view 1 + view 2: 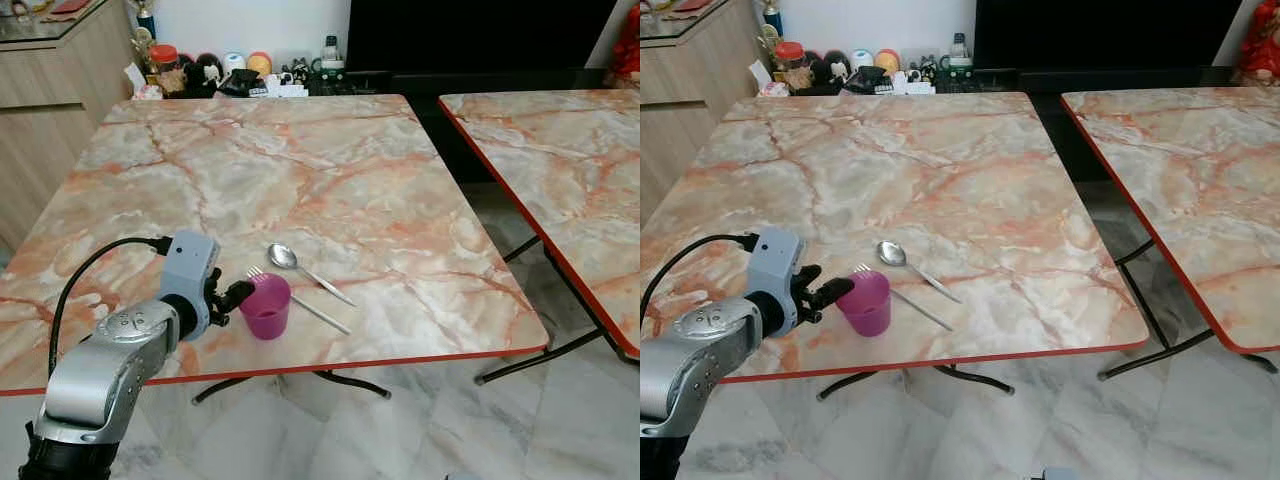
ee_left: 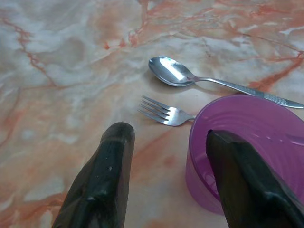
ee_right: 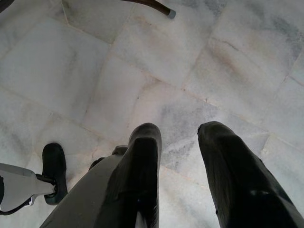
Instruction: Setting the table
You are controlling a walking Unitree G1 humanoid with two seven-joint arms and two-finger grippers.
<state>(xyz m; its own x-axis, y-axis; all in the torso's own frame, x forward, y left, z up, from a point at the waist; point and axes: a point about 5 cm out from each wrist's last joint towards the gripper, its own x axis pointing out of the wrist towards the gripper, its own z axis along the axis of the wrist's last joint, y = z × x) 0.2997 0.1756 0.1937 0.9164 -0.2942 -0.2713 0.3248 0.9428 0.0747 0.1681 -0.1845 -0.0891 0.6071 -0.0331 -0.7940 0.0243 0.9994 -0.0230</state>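
While left tool [image 2: 168,178] hangs spread at the cup [image 1: 265,306], one finger over its rim, cup sits near bench [image 1: 300,160] front edge w/ fork [image 2: 164,112] & spoon [image 2: 173,72] just behind; back out level, don't tip it

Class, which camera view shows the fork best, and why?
The left wrist view: the fork shows its tines sharply, beside the purple cup. Both eye views show it small, partly behind the cup. The right wrist view faces floor.
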